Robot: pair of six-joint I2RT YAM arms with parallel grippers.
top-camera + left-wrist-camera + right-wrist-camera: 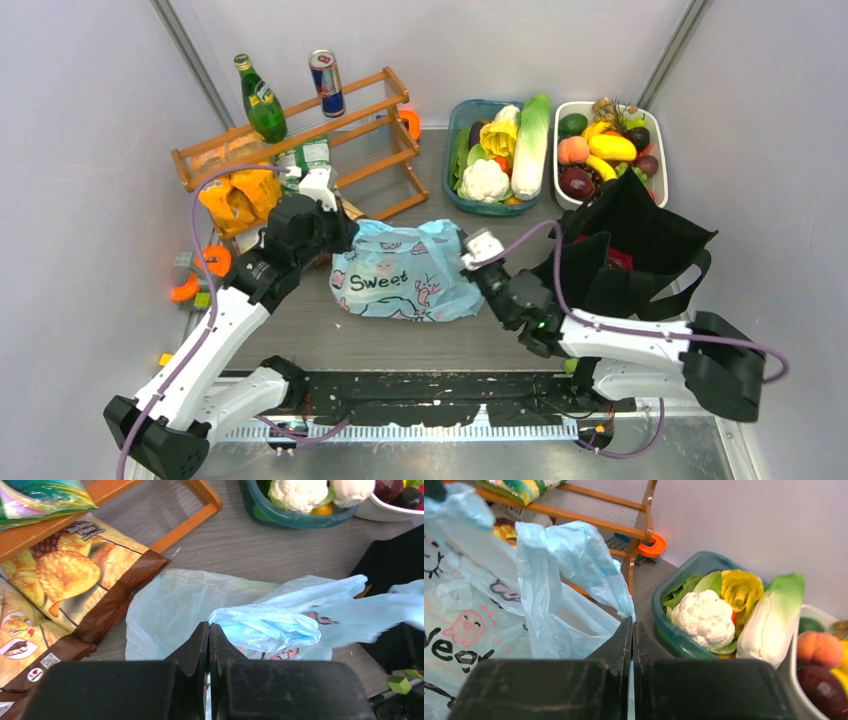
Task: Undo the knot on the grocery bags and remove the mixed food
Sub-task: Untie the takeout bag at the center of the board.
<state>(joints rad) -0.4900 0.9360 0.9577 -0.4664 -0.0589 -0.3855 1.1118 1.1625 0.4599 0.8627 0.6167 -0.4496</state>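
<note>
The light-blue plastic bag (405, 272), printed "Sweet", lies in the middle of the table and its contents are hidden. My left gripper (209, 626) is at its left end, shut on a thin strip of the blue plastic. A bunched blue handle (265, 625) stretches away to the right; I cannot tell whether it holds a knot. My right gripper (632, 621) is at the bag's right end, shut on the other loose handle (569, 560). The black fabric tote (632, 250) stands open at the right. Crisp packets (65, 575) lie by the rack.
A wooden rack (330, 125) with a green bottle (262, 100) and a can (326, 82) stands at the back left. A teal tub (674, 630) of vegetables and a white fruit bowl (660, 165) sit at the back. Grey walls close in on both sides.
</note>
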